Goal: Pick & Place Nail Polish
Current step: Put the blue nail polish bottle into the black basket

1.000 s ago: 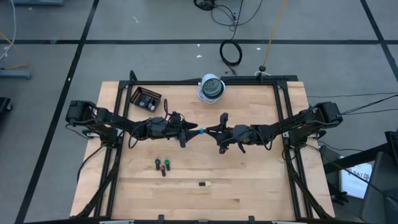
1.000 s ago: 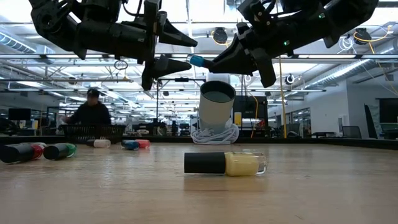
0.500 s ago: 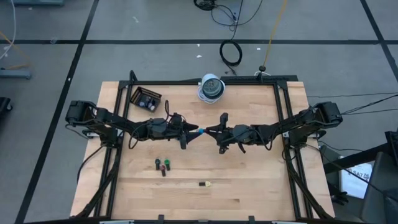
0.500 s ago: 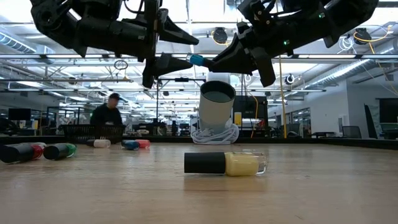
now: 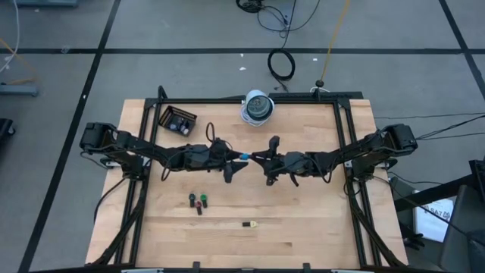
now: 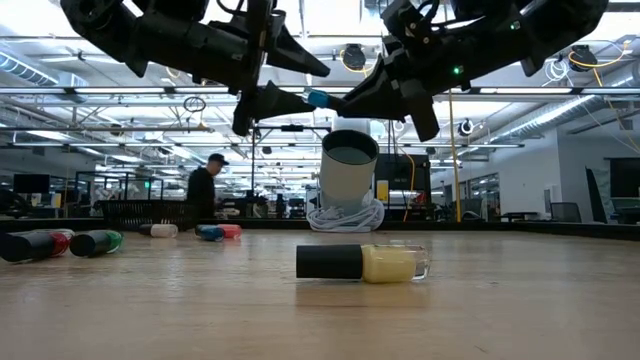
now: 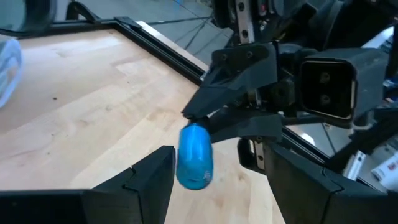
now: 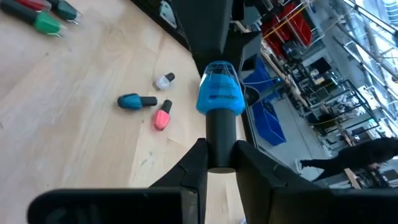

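Observation:
A blue nail polish bottle (image 8: 219,93) with a dark cap is held in the air over the table's middle (image 5: 243,158). My right gripper (image 8: 221,155) is shut on it. My left gripper (image 7: 221,158) comes from the opposite side and is open, one finger on either side of the blue body (image 7: 194,155). In the low view the two grippers meet tip to tip (image 6: 318,98). Other nail polish bottles lie on their sides on the table: a yellow one (image 6: 362,263), a red (image 6: 35,244) and a green (image 6: 95,242), and a teal (image 8: 137,101) and a pink one (image 8: 161,117). My right gripper pinches the blue bottle's dark cap (image 8: 221,134) between its two fingers. The fingers run nearly level, from the table's right side, along the bottle. The bottle sticks out past the fingertips, blue end first, lifted clear of the table. My left gripper: whether a finger (image 7: 163,171) touches the blue body, I cannot tell.
A small black tray (image 5: 178,120) stands at the far left of the table. A white cup on a coil of cord (image 5: 258,108) stands at the far edge. A black frame (image 5: 345,144) borders the table. A person (image 6: 205,190) walks in the room behind.
My left gripper has moved a little toward the table's right, closer to my right gripper, so its open fingers now reach further past the blue bottle. The bottle and my right gripper have kept still.

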You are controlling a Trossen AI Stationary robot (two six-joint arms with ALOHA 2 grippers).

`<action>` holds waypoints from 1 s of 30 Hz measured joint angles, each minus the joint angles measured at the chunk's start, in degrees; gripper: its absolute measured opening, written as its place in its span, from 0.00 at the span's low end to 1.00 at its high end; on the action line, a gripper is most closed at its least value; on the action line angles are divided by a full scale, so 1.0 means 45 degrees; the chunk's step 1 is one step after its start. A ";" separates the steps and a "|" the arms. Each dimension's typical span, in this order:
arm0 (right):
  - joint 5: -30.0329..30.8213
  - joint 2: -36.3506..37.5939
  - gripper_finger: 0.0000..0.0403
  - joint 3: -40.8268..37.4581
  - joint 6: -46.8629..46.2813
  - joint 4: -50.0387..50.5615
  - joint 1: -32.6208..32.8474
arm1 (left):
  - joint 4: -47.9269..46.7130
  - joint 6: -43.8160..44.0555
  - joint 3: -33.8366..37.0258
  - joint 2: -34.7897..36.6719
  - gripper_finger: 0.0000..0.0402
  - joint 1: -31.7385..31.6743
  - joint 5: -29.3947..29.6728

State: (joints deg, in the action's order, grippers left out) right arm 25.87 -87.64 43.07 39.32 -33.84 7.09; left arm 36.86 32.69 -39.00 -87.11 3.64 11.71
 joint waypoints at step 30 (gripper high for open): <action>-0.0046 -0.0005 0.12 0.0000 0.0059 -0.0042 0.0000 | 0.1921 0.0452 -0.0015 -0.1336 0.60 -0.0330 0.0747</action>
State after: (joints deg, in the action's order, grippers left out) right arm 25.67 -87.66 43.07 39.59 -34.02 7.09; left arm 45.50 34.72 -39.07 -93.12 2.15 15.07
